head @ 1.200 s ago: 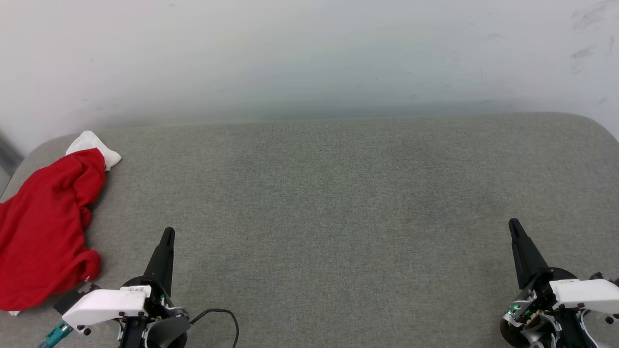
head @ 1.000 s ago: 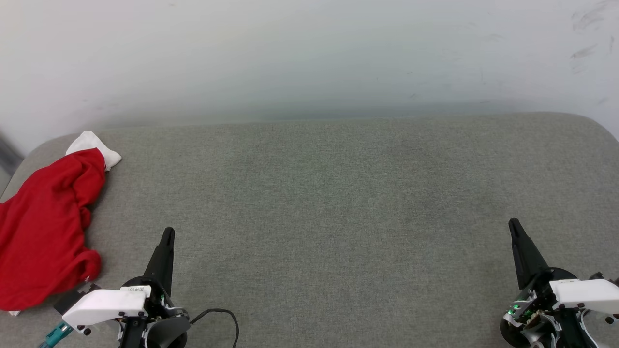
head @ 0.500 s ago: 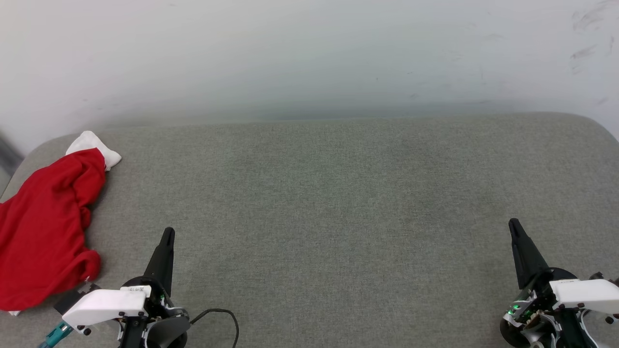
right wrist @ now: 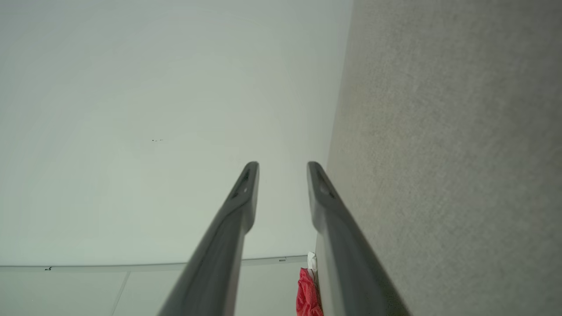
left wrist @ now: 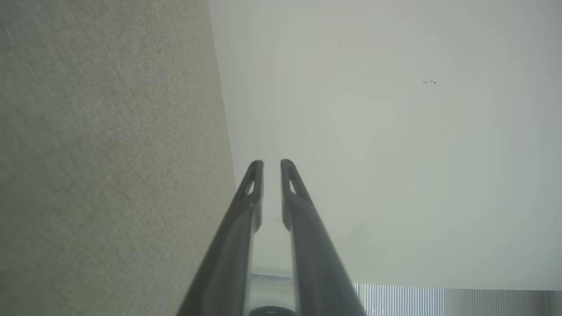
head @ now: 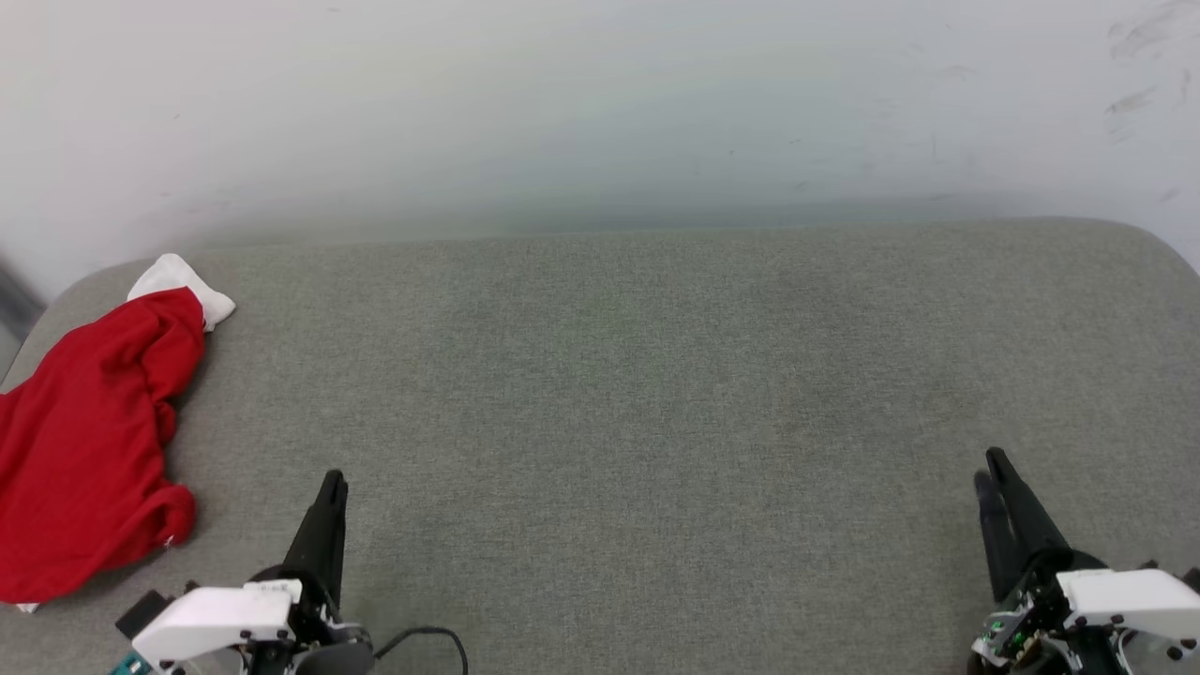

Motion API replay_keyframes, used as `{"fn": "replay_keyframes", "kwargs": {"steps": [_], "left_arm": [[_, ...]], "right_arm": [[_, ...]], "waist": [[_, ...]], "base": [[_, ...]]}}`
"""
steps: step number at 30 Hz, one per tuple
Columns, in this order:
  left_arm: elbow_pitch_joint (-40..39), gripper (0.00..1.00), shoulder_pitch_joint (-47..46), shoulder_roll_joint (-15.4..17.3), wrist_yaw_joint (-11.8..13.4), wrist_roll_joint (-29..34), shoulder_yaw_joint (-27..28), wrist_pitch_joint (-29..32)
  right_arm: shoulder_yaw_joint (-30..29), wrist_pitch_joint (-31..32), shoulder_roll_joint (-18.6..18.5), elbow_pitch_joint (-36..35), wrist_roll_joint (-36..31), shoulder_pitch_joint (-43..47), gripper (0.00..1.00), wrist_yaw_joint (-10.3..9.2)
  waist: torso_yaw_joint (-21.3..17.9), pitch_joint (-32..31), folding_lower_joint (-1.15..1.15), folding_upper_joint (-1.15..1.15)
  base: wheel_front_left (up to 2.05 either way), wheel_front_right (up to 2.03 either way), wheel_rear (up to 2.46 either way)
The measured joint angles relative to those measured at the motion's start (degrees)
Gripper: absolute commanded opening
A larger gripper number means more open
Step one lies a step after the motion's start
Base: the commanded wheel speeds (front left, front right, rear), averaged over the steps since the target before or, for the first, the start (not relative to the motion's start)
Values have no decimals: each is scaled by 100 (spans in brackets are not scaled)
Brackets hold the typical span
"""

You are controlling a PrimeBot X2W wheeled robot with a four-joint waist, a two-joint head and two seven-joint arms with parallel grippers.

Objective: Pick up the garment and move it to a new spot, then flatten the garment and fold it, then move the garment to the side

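The garment (head: 84,450) lies crumpled at the far left of the grey padded surface (head: 637,394): red cloth with a white sleeve end poking out at its far side. It also appears small and distant in the right wrist view (right wrist: 307,292). My left gripper (head: 333,478) hovers at the lower left, to the right of the garment and apart from it. Its fingers stand slightly parted (left wrist: 272,163) with nothing between them. My right gripper (head: 989,464) is at the lower right, far from the garment. It is open wider (right wrist: 283,164) and empty.
A pale wall (head: 562,112) rises directly behind the padded surface. The surface has rounded corners at the back left and back right. A black cable (head: 441,637) loops beside my left wrist.
Both grippers were shut and have now parted, the right more than the left. Both arms have drawn back a little toward the near edge. The garment has not moved.
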Motion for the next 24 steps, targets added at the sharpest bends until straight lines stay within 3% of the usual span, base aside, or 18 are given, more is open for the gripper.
{"fn": "replay_keyframes", "kwargs": {"steps": [15, 24], "left_arm": [[-116, 100, 229, -11, 1, 309, -112, -376], [-191, 100, 327, -10, 1, 783, 40, -601]], "right_arm": [[130, -375, 2, -1, -403, 168, 100, -1], [163, -604, 2, -185, -1284, 188, 100, -1]], "waist": [[-11, 15, -1, 0], [-18, 24, -1, 0]], "base": [[0, 0, 0], [0, 0, 0]]}}
